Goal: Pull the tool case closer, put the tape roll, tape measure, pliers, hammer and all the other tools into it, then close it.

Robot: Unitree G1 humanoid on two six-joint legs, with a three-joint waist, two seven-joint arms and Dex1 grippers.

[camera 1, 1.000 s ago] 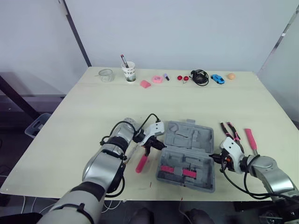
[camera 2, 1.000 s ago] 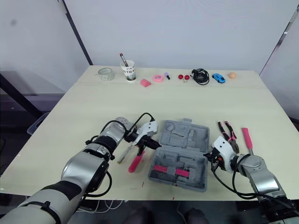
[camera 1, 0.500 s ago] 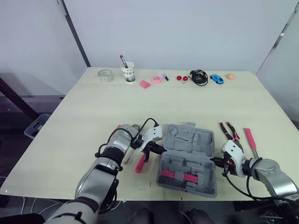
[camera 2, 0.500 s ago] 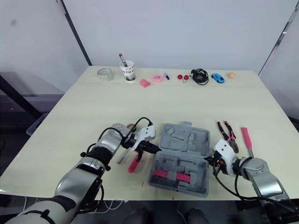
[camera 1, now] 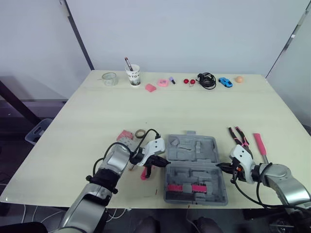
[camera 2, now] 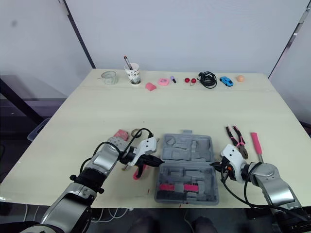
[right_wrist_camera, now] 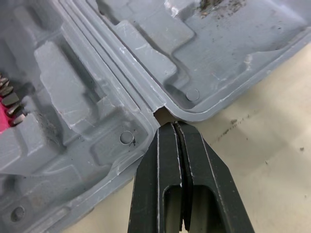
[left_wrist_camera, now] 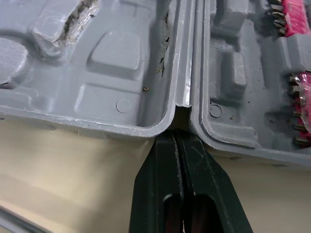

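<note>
- The left arm [camera 1: 112, 164] is built of rounded silver-grey metal shells with dark bands at the joints.
- The left wrist block [camera 1: 156, 145] is white plastic, and black cables [camera 1: 146, 132] loop into it.
- The right arm [camera 1: 286, 180] has the same silver-grey shells. It has a white right wrist block [camera 1: 238, 153] and a thin black cable [camera 1: 245, 188] curving beneath.
- The left jaws are two matte black fingers [left_wrist_camera: 160, 194], wedge-shaped, each with a long oval slot near its base.
- The right jaws match them, faintly scuffed.
</note>
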